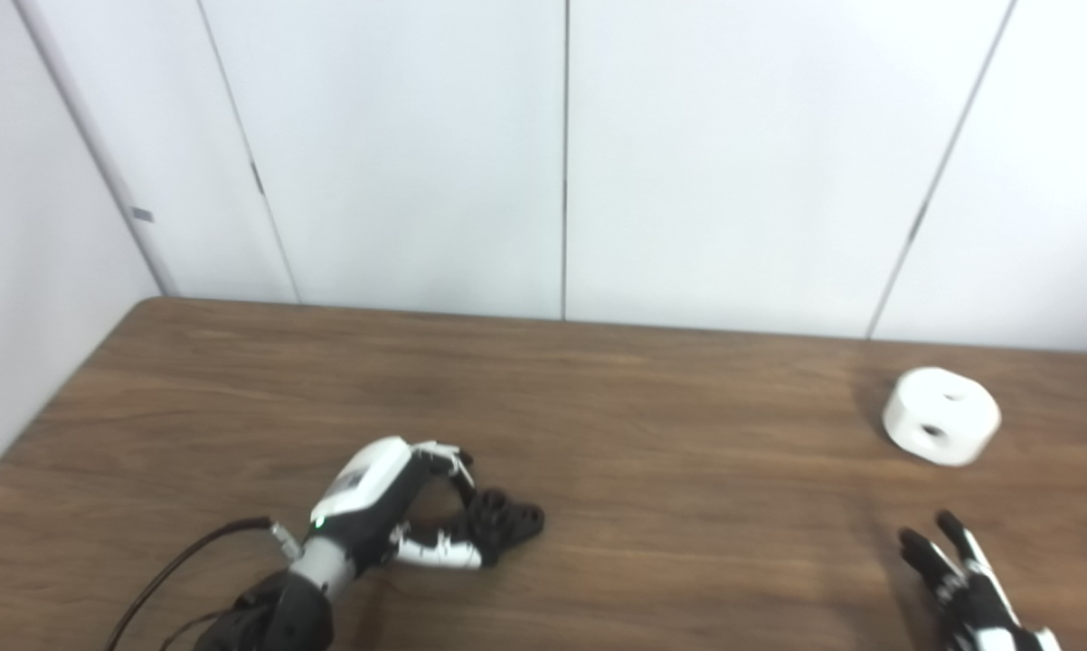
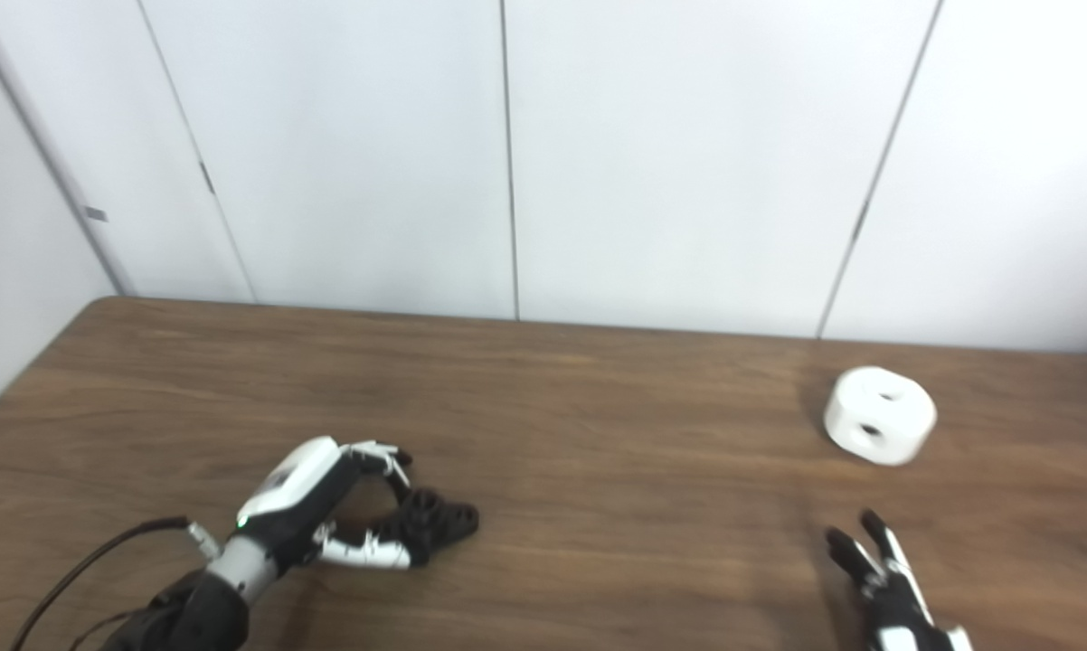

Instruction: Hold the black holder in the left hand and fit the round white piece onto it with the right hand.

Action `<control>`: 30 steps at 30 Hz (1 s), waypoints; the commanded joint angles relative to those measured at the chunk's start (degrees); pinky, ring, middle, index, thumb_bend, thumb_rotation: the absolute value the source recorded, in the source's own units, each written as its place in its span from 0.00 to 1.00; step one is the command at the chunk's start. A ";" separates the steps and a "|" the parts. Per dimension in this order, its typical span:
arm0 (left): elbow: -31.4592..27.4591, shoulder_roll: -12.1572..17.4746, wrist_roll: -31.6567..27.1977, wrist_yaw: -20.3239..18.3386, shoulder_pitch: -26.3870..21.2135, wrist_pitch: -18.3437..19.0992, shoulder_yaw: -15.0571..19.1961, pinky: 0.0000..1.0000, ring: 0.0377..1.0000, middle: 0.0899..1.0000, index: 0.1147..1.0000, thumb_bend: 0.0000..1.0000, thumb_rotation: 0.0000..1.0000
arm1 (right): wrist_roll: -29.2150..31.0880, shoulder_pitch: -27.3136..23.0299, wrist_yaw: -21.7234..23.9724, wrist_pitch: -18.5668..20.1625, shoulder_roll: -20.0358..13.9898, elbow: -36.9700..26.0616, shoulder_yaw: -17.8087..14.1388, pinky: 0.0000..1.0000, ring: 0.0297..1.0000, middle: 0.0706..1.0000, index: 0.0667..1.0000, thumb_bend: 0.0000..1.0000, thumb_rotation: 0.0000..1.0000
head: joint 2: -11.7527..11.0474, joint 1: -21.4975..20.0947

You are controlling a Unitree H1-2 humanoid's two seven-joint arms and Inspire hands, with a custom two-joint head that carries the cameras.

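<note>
The black holder (image 1: pixel 510 522) lies on the wooden table (image 1: pixel 670 506), left of centre near the front. My left hand (image 1: pixel 390 506) reaches it from the left; fingers curl over its left end and the thumb is below, the hand opening to let go of it while it rests on the table. The round white piece (image 1: pixel 941 416), a short cylinder with holes on its top and side, sits far right toward the back. My right hand (image 1: pixel 968 588) hovers at the bottom right, well short of the white piece, its fingers (image 2: pixel 874 551) spread and holding nothing.
White wall panels (image 1: pixel 562 163) rise right behind the table's back edge. The table's left edge runs diagonally at the far left. A black cable (image 1: pixel 182 565) trails from my left wrist.
</note>
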 commanded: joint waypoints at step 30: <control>-1.72 -4.10 14.08 -1.35 5.07 -12.15 -10.54 1.00 0.96 0.82 0.42 0.52 0.06 | -2.72 0.64 -6.01 5.00 2.79 -5.56 5.07 1.00 0.92 0.86 0.96 0.53 0.95 | 2.70 -6.96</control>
